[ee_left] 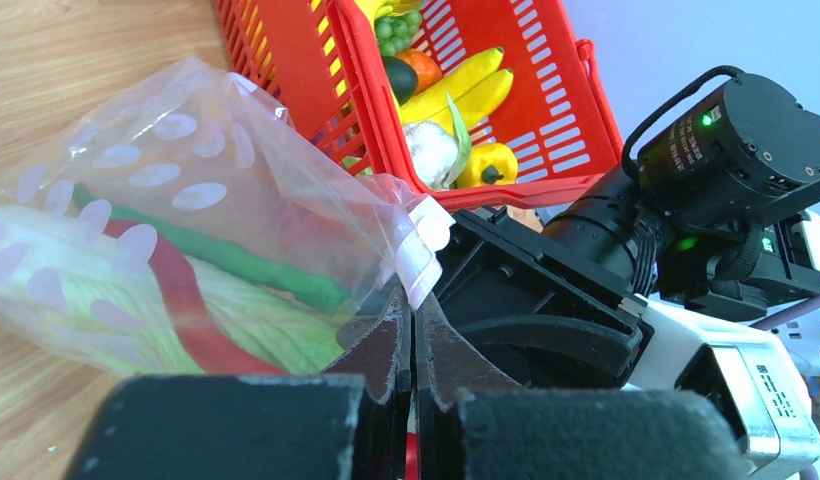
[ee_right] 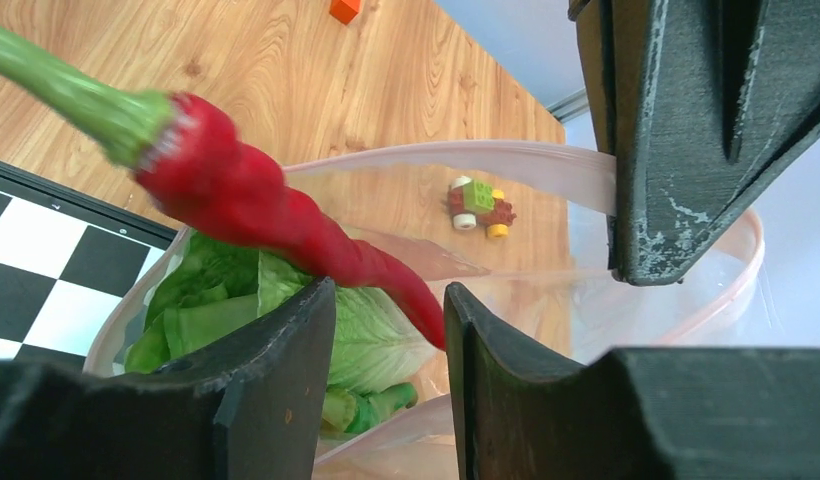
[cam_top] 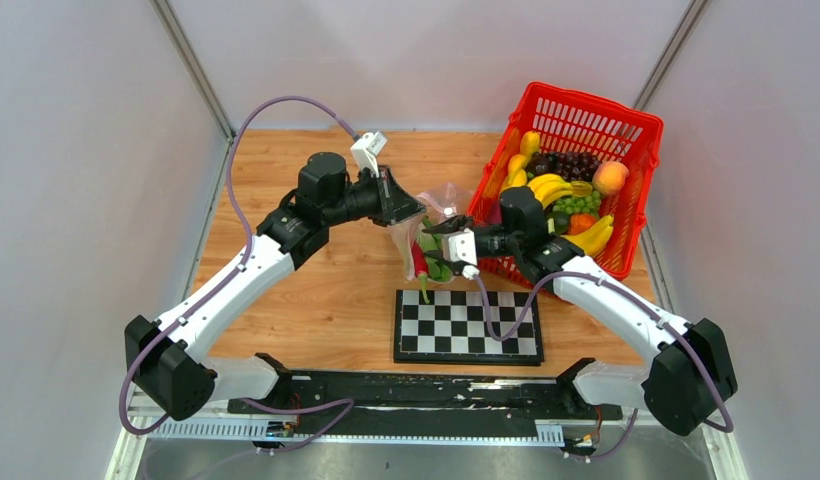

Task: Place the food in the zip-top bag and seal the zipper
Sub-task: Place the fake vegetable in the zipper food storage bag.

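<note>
The clear dotted zip-top bag [cam_top: 451, 195] hangs open between my two grippers, above the table. My left gripper [ee_left: 414, 300] is shut on the bag's pale pink zipper strip [ee_left: 421, 250] and holds that edge up. It also shows in the top view [cam_top: 411, 212]. Inside the bag lie green lettuce [ee_right: 371, 340], a long green pod [ee_left: 256, 265] and a red chilli [ee_right: 246, 200]. My right gripper [ee_right: 389, 300] is open at the bag's mouth [ee_right: 486, 160]. The chilli's tip lies between its fingers and its green stem sticks out over the rim.
A red mesh basket [cam_top: 586, 105] with bananas [cam_top: 551, 187], grapes and other toy fruit stands just right of the bag. A chessboard [cam_top: 466, 325] lies in front of it. A small toy-brick figure [ee_right: 481, 203] and an orange brick [ee_right: 344, 8] lie on the wood left of the bag.
</note>
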Controlling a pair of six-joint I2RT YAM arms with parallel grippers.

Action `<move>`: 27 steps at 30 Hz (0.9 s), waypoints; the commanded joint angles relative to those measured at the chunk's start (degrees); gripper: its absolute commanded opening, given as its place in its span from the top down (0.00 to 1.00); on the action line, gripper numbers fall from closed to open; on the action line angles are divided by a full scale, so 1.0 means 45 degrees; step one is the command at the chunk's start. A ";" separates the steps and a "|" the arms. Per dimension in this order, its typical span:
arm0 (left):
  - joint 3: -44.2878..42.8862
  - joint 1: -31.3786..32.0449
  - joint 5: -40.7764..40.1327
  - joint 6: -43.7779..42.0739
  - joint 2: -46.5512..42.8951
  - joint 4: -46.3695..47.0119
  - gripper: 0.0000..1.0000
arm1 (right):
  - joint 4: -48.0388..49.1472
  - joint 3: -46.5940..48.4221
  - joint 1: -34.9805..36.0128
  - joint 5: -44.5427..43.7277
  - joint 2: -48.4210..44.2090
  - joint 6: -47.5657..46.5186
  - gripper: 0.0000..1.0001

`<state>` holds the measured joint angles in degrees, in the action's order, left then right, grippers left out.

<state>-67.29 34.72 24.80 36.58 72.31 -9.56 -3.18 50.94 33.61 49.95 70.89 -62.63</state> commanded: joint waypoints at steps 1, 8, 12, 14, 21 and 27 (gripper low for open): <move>-0.0716 0.0019 0.0212 0.0197 -0.0542 0.0929 1.00 | -0.0275 0.0162 -0.0006 0.0206 -0.0459 0.0119 0.55; -0.0666 0.0017 -0.0088 0.0136 -0.0427 0.0815 1.00 | -0.0718 0.0231 0.0025 0.0945 -0.2059 0.1601 0.53; -0.0597 0.0005 -0.0192 0.0114 -0.0352 0.0835 1.00 | 0.1264 -0.0370 0.0089 0.0676 -0.3068 0.5425 0.49; -0.0565 0.0016 -0.0138 0.0110 -0.0327 0.0865 1.00 | 0.2182 -0.0400 0.0173 -0.0640 -0.3318 0.9255 0.48; -0.0374 0.0016 0.0161 0.0387 -0.0212 0.1311 1.00 | -0.2694 0.2308 0.0478 -0.3374 -0.2592 1.6803 0.57; -0.0155 0.0031 0.0147 0.0775 0.0082 0.1728 1.00 | -0.5062 0.2225 0.0847 -0.3798 -0.2702 1.9749 0.46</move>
<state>-67.31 34.74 24.58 37.91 72.42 -7.35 -15.33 59.53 35.77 35.92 59.05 10.72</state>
